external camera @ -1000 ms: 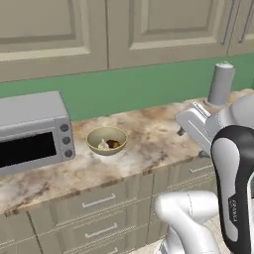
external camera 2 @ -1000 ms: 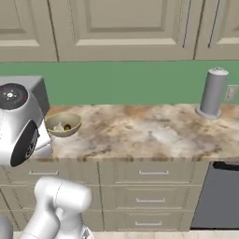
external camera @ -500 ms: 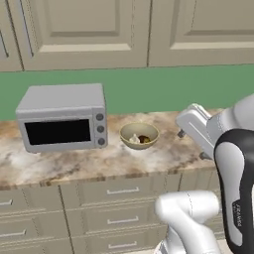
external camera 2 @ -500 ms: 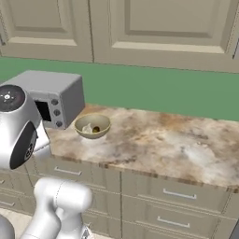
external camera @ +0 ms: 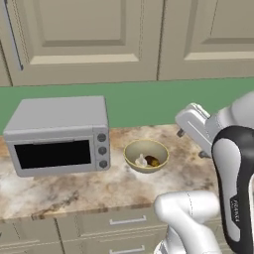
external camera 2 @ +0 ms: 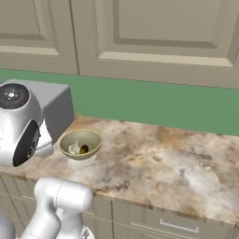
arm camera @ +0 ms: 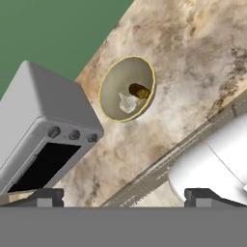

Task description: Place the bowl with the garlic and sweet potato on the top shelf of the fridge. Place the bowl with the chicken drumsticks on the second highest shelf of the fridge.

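The white arm rises from its base and bends forward at a dark-banded elbow, its hand (arm camera: 123, 195) raised high and angled downward, both dark fingertips (arm camera: 48, 195) spread wide apart, holding nothing.

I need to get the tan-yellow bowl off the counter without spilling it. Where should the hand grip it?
Pinch the thin rim of the bowl with garlic and sweet potato from above, probably on the side away from the toaster oven, where the counter is open. It sits upright; its width looks too great to span.

The toaster oven (external camera 2: 49, 109) is partly hidden behind the arm (external camera 2: 18, 126).
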Motion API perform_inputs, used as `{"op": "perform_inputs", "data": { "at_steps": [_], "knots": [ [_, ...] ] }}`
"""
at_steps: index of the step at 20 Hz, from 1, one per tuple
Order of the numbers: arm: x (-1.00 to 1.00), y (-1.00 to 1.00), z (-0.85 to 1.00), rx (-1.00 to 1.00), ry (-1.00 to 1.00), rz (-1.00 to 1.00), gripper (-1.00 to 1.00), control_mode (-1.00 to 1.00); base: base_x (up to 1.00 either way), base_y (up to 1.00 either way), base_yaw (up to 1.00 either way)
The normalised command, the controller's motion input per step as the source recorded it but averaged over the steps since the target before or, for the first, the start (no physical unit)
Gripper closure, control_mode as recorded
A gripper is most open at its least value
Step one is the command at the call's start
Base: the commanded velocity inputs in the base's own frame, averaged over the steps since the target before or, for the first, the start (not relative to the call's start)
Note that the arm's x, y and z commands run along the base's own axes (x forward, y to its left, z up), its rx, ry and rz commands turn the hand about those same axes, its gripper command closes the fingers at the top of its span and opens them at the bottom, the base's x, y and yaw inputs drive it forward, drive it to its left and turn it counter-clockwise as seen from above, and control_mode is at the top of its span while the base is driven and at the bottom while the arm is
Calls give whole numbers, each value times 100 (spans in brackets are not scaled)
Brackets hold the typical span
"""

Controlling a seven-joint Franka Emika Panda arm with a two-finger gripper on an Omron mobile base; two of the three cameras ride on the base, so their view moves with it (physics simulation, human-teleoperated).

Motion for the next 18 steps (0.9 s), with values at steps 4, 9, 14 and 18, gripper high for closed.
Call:
{"op": "perform_inputs", "data": {
  "at_steps": [4,9,14,18],
  "knots": [
    [95,-68,-79,-2,18,0,-100,-100,0,0,0],
    [98,-94,-95,0,24,0,-100,-100,0,0,0],
    [86,-24,-76,-2,7,0,-100,-100,0,0,0],
    [46,10,-37,0,0,0,-100,-100,0,0,0]
  ]
}}
